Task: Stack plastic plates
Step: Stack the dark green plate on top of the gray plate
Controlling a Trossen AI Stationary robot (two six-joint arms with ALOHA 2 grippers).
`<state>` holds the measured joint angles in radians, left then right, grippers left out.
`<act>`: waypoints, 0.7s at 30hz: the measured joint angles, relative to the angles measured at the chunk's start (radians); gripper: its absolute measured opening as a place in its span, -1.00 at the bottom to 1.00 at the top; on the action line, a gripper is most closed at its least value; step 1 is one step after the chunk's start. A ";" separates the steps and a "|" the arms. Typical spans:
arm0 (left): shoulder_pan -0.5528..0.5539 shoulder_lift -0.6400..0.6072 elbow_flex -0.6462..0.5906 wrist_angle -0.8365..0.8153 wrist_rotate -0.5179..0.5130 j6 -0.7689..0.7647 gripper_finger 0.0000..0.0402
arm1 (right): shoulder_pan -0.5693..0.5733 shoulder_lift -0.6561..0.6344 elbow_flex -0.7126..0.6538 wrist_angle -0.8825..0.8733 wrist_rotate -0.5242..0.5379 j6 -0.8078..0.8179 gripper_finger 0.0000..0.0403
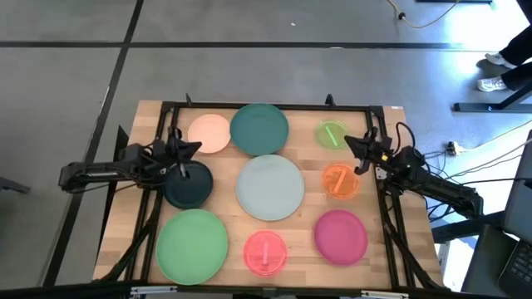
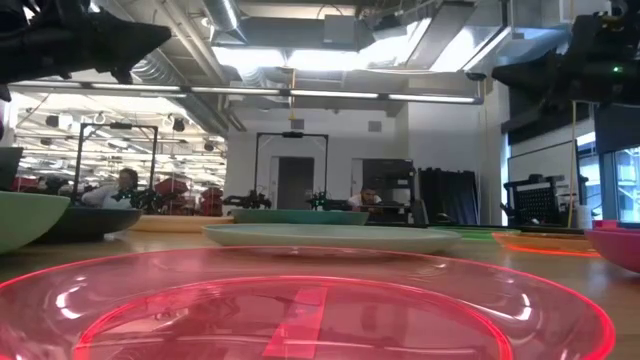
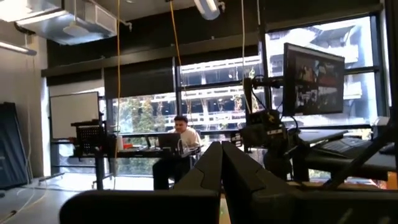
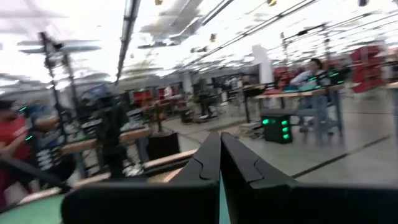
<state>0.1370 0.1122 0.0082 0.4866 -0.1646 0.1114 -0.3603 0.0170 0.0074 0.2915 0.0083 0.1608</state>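
The pink plate fills the low view's foreground. From above, 9 plates lie apart on the surface. The left claw hangs clenched above the dark plate, the right claw clenched beside the orange plate.

Pink plate — near rim cut off — low view.

Plates on the table, nine in all, none stacked.

Large, four: one teal plate, one pale blue plate, one light green plate, one magenta plate.

Small, five: one peach plate, one dark plate, one bright green plate, one orange plate, one pink plate.
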 joint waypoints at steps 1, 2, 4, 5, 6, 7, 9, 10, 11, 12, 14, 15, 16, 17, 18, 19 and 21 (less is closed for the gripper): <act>-0.002 0.022 0.000 0.011 0.005 -0.007 -1.00 | 0.000 0.000 0.000 -0.005 -0.018 -0.001 -0.99; -0.004 0.046 0.000 0.023 0.011 -0.015 -1.00 | 0.000 0.000 0.000 -0.004 -0.029 0.000 -0.99; -0.011 0.098 0.001 0.044 0.011 -0.022 -1.00 | 0.000 0.000 0.000 -0.001 -0.038 0.016 -0.99; -0.015 0.128 0.004 0.045 0.011 -0.022 -1.00 | 0.000 0.000 0.001 -0.001 -0.044 0.018 -0.99; -0.019 0.153 0.010 0.045 0.008 -0.022 -1.00 | 0.000 0.000 0.001 -0.002 -0.050 0.015 -0.99; -0.022 0.176 0.017 0.046 0.000 -0.022 -1.00 | 0.000 0.000 0.001 -0.002 -0.055 0.004 -0.99; -0.027 0.223 0.035 0.056 -0.021 -0.023 -1.00 | 0.000 0.000 0.001 0.007 -0.054 -0.042 -0.99; -0.030 0.245 0.043 0.057 -0.027 -0.024 -1.00 | 0.000 0.000 0.001 0.022 -0.052 -0.068 -0.99; -0.033 0.268 0.049 0.060 -0.028 -0.024 -1.00 | 0.000 0.000 0.001 0.044 -0.046 -0.090 -0.99; -0.035 0.291 0.054 0.064 -0.029 -0.023 -1.00 | 0.000 0.000 0.002 0.067 -0.038 -0.107 -0.99; -0.036 0.341 0.062 0.112 -0.037 -0.024 -1.00 | 0.000 0.000 0.003 0.100 -0.025 -0.136 -0.99; -0.036 0.365 0.062 0.157 -0.038 -0.024 -1.00 | 0.000 0.000 0.003 0.100 -0.024 -0.143 -0.99; -0.036 0.388 0.062 0.201 -0.033 -0.023 -1.00 | 0.000 0.000 0.003 0.097 -0.024 -0.145 -0.99; -0.036 0.413 0.063 0.238 -0.024 -0.023 -1.00 | 0.000 0.000 0.003 0.095 -0.022 -0.147 -0.99; -0.036 0.439 0.064 0.270 -0.014 -0.023 -1.00 | 0.000 0.000 0.003 0.098 -0.018 -0.147 -0.99; -0.036 0.467 0.064 0.288 -0.006 -0.023 -1.00 | 0.000 0.000 0.003 0.109 -0.014 -0.147 -0.99; -0.036 0.524 0.064 0.316 -0.007 -0.009 -1.00 | 0.000 0.000 0.003 0.135 -0.008 -0.153 -0.99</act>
<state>0.1013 0.6365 0.0719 0.8026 -0.1713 0.1022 -0.3603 0.0174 0.0105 0.4264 -0.0002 0.0081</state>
